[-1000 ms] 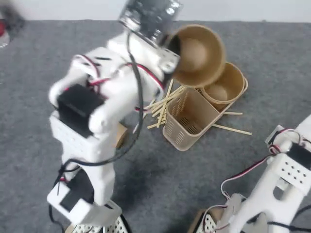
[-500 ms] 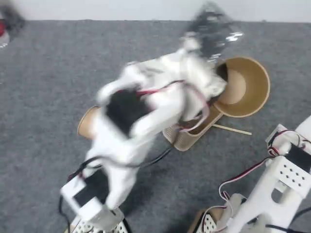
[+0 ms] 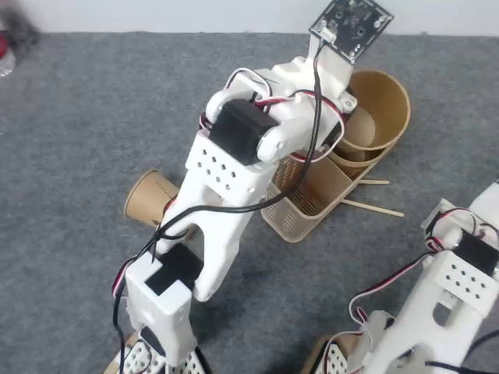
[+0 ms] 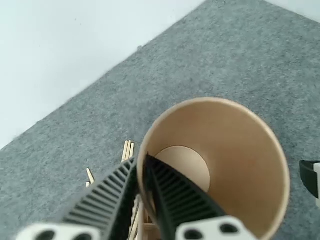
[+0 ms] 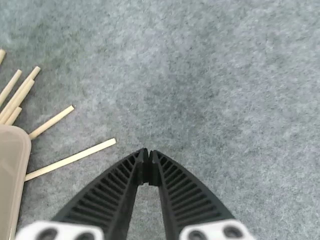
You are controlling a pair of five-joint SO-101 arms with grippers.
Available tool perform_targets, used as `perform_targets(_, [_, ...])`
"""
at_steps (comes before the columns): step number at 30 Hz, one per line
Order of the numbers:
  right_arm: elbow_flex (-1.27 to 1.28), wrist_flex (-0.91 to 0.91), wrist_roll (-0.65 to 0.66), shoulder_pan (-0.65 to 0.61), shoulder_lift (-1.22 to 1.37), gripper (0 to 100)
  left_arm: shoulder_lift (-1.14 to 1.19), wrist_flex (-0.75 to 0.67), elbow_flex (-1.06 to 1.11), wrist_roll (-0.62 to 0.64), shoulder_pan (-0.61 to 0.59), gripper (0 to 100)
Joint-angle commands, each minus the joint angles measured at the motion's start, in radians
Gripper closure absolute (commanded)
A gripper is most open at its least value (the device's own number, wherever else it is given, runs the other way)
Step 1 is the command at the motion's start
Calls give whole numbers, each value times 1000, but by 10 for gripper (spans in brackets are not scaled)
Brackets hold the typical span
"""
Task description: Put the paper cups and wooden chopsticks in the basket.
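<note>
My left gripper (image 4: pixel 143 164) is shut on the rim of a brown paper cup (image 4: pixel 220 160), one finger inside and one outside. In the high view this paper cup (image 3: pixel 380 107) hangs tilted just above a second cup (image 3: pixel 356 158) that rests in the far end of the tan slotted basket (image 3: pixel 306 204). A third cup (image 3: pixel 148 198) lies on its side on the mat, left of the left arm. Wooden chopsticks (image 3: pixel 373 207) lie loose on the mat beside the basket. My right gripper (image 5: pixel 148 153) is shut and empty, low over the mat near two chopsticks (image 5: pixel 70 159).
The grey mat (image 3: pixel 93 117) covers the table up to a white wall at the back. The right arm's white body (image 3: pixel 452 288) stands at the front right. A corner of the basket (image 5: pixel 10 175) lies beside the right gripper. A red-and-white object (image 3: pixel 6 51) sits at the far left edge.
The left arm swung the held cup to the right over the basket, then brought it back, lower, over the cup in the basket. The right arm stayed still.
</note>
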Motion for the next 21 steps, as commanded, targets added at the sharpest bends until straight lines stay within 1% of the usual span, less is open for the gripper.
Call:
perform_targets(1, [-8,-18,-5,-8,-28,992,-23,-5,-33,9,-5,988])
perform_targets(4, [-8,-16,-5,-8,-28,992,12,5,16,9,-6,981])
perform_targets(5, [-8,-16,-5,-8,-28,992,28,17,31,9,-8,958])
perform_targets(7, [-8,-16,-5,-8,-28,992,60,40,53,14,-8,861])
perform_targets(9, [-8,-16,-5,-8,-28,992,95,44,56,60,-8,785])
perform_targets(10, [-8,-16,-5,-8,-28,992,110,38,53,72,-9,778])
perform_targets(14, [-8,-16,-5,-8,-28,992,178,-17,47,37,-44,780])
perform_targets(16, [-8,-16,-5,-8,-28,992,219,-31,45,38,-74,780])
perform_targets(21, [-8,-18,-5,-12,-28,992,330,-25,44,38,-106,780])
